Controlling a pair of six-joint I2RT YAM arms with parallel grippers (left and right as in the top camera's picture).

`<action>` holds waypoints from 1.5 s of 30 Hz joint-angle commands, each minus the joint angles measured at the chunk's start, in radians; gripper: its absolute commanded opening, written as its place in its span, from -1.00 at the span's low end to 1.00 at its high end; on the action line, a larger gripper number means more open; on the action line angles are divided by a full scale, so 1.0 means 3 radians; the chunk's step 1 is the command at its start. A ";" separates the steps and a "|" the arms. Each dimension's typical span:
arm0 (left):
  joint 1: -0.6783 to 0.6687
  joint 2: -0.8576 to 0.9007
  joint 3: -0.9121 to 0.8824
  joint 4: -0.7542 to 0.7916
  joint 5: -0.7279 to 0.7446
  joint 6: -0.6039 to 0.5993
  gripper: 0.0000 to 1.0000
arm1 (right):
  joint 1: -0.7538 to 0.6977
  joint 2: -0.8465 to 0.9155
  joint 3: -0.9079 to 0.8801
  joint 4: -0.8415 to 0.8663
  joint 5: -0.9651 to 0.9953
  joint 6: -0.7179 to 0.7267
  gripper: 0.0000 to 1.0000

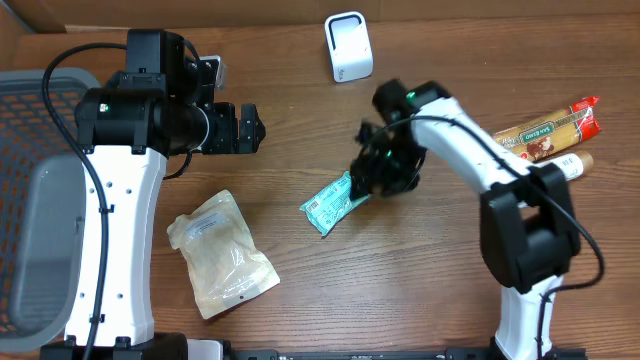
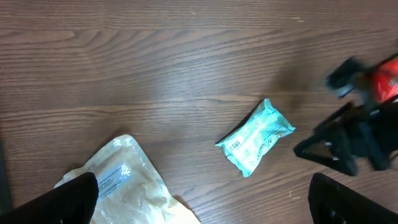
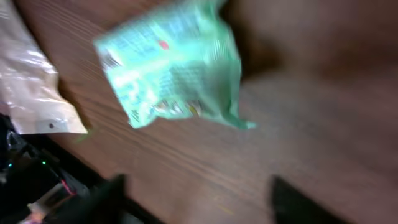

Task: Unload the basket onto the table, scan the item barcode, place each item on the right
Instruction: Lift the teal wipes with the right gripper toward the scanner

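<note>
Right end effector [image 1: 372, 178] has its two fingers spread apart, and nothing is pinched between them. Its tips sit right at one end of the green packet [image 1: 333, 203]. The wrist view is too blurry to show if they touch it. Left end effector [image 1: 250, 127] is spread wide too and holds nothing. It hangs over bare wood, well apart from the packet.

The surface [image 1: 400, 290] has lots of bare wood around the packet. A white scanner [image 1: 347, 47] stands near the far edge, with bare wood between it and the right end effector. A gray basket [image 1: 20, 80] sits at the left edge, beside the left arm. A pale pouch [image 1: 222, 255] lies flat to the left of the packet, near it but not touching. Two long snack packs [image 1: 550, 130] lie by the right edge, behind the right arm.

The packet lies flat and slanted near the middle of the surface. It is just to the left of the right end effector and a bit closer to the robot. In the right wrist view it lies ahead of the fingers, not between them.
</note>
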 commanded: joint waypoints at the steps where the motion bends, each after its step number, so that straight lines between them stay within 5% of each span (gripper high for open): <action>1: 0.0015 -0.0076 0.0089 0.0003 0.0053 0.0062 1.00 | -0.0092 -0.0140 0.0098 0.0201 0.0064 -0.0369 0.91; 12: 0.0015 -0.0076 0.0089 0.0003 0.0053 0.0062 0.99 | -0.0086 0.0337 0.0057 0.0556 -0.0153 -0.0746 0.83; 28: 0.0015 -0.0076 0.0089 0.0003 0.0053 0.0062 1.00 | 0.0037 0.0758 -0.0139 0.0738 -0.0757 -0.0525 0.48; 30: 0.0015 -0.0076 0.0089 0.0004 0.0053 0.0062 1.00 | 0.0052 0.0759 -0.0184 0.0788 -0.0754 -0.0406 0.31; 34: 0.0015 -0.0076 0.0089 0.0004 0.0053 0.0062 1.00 | 0.0051 0.0759 -0.0195 0.0827 -0.0757 -0.0287 -0.42; 38: 0.0015 -0.0076 0.0089 0.0004 0.0053 0.0062 0.99 | 0.0051 0.0759 -0.0195 0.0835 -0.0765 -0.0262 -0.84; 45: 0.0015 -0.0076 0.0089 0.0003 0.0053 0.0062 1.00 | -0.0036 0.0696 -0.0184 0.0827 -0.1294 -0.0360 -0.92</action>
